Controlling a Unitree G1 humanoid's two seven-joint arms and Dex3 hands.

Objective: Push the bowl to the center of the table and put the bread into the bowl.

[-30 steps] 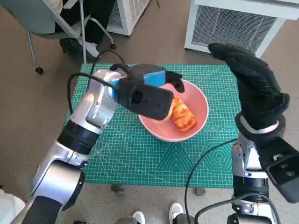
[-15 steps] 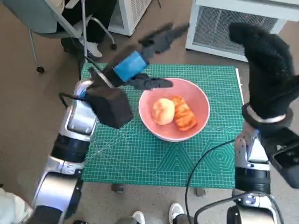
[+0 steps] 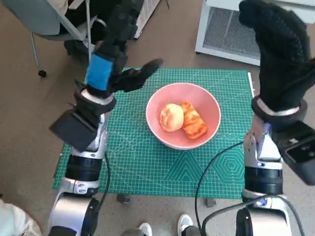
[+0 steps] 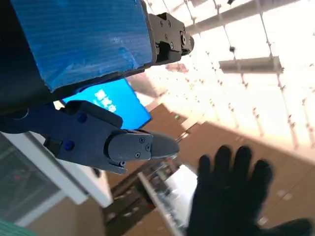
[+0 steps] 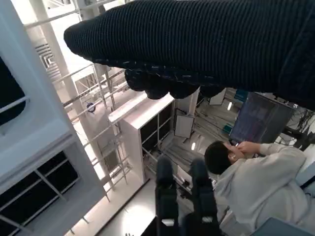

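**Bread sits in the bowl, both hands raised and holding nothing**

Head view: the pink bowl [image 3: 183, 116] stands near the middle of the green cutting mat [image 3: 147, 162], which covers the table. Inside it lie two pieces of bread: a round pale bun [image 3: 172, 117] and, touching it on the right, a glazed orange pastry [image 3: 193, 121]. The left hand [image 3: 114, 54] is lifted at the upper left of the frame, above the mat's far left edge, its fingers spread and clear of the bowl. The right hand [image 3: 277, 46] is raised at the upper right, fingers apart, gripping nothing. Shoes [image 3: 165, 228] show at the bottom edge.

Left wrist view: the blue-taped back fills the upper left; the black fingers [image 4: 133, 146] are extended and bare. The gloved right hand shows at the lower right, fingers fanned.

Right wrist view: the glove runs along the top. A person [image 5: 256, 179] sits at the lower right.
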